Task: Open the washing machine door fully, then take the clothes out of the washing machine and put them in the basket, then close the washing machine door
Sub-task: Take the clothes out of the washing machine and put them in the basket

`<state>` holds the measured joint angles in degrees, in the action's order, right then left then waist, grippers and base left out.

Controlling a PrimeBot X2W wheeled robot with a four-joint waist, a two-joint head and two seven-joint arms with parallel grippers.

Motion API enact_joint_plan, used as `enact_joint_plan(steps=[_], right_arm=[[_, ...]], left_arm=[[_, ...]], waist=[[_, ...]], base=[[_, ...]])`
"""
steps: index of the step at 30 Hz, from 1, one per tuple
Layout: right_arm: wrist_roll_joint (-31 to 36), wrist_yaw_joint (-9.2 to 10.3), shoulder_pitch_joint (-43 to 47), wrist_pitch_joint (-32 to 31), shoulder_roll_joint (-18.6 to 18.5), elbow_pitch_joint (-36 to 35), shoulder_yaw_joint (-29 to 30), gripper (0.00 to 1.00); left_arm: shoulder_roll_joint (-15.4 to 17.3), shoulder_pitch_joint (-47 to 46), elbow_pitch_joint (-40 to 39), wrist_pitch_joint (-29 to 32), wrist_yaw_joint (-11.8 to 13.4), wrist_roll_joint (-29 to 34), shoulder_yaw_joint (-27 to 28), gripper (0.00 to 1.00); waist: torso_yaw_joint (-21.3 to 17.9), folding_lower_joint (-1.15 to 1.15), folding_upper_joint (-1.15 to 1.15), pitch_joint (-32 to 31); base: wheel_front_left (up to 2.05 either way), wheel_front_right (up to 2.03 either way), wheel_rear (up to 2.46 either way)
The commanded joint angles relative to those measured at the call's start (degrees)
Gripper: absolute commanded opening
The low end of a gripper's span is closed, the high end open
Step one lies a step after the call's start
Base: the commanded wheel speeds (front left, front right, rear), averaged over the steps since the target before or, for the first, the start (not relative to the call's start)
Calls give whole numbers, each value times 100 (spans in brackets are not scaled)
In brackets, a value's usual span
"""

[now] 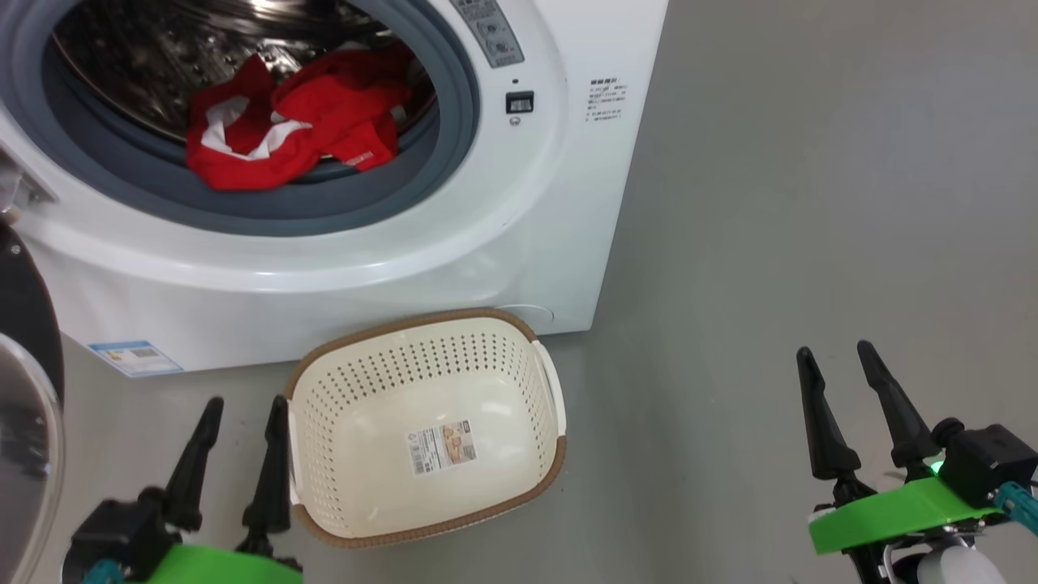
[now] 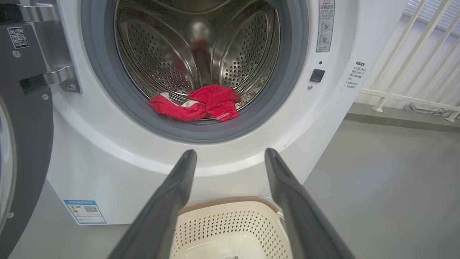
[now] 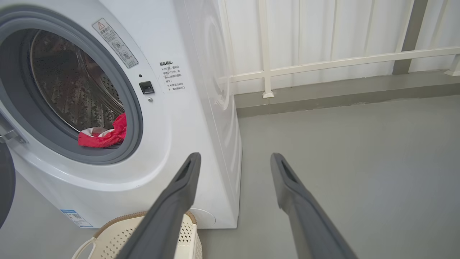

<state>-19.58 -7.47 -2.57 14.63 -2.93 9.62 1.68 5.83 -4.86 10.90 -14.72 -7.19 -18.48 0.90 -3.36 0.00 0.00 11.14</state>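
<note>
Inside the white front-loading washing machine [image 1: 405, 268], at the bottom of the drum, lie the bright red white-trimmed clothes [image 1: 292, 122]. Cream perforated basket [image 1: 422, 320] sits just beneath, handy for drop-off; left end effector [image 1: 247, 401] and right end effector [image 1: 834, 349] both spread, empty.

The floor [image 1: 811, 203] was smooth grey, matt and even, with a soft sheen where light fell across it. In the right wrist view a low grey ledge [image 3: 341, 91] ran along its far edge, a shade darker than the floor. On that ledge stood a white railing [image 3: 323, 63] — slim upright bars joined by a horizontal rail — and one bar ended in a small flat foot [image 3: 267, 94] resting on the ledge. Behind the railing was a white wall [image 3: 359, 25] with faint vertical lines, crossed at the right by a grey-brown upright post [image 3: 409, 36]. The left wrist view caught the railing at its upper right, its bars slanting there.
</note>
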Motion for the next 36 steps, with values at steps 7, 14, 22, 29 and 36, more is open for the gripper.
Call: enact_joint_plan(steps=[7, 14, 22, 29, 36], right_arm=[[19, -2, -379, 37, -16, -186, -198, 100], [-28, -2, -577, 37, -3, -187, -312, 100], [-238, -2, -807, 37, 3, -193, -490, 100], [-459, -2, -975, 37, 4, -203, -654, 100], [-639, -2, -1134, 37, 4, -234, -774, 100]], left_arm=[[58, -1007, 320, -28, -30, 286, 120, 100], [78, -2199, 1139, -28, -30, 659, 41, 100], [247, -3729, 2201, -28, -30, 935, -7, 100], [435, -4997, 3220, -28, -8, 1068, 22, 100], [688, -5997, 4046, -28, 133, 1216, 32, 100]], waist=[[-113, 0, 0, 422], [-347, 0, 0, 879], [-659, 0, 0, 1440], [-888, 0, 0, 1883], [-1074, 0, 0, 2250]], base=[[0, 0, 0], [0, 0, 0], [0, 0, 0], [0, 0, 0], [0, 0, 0]])
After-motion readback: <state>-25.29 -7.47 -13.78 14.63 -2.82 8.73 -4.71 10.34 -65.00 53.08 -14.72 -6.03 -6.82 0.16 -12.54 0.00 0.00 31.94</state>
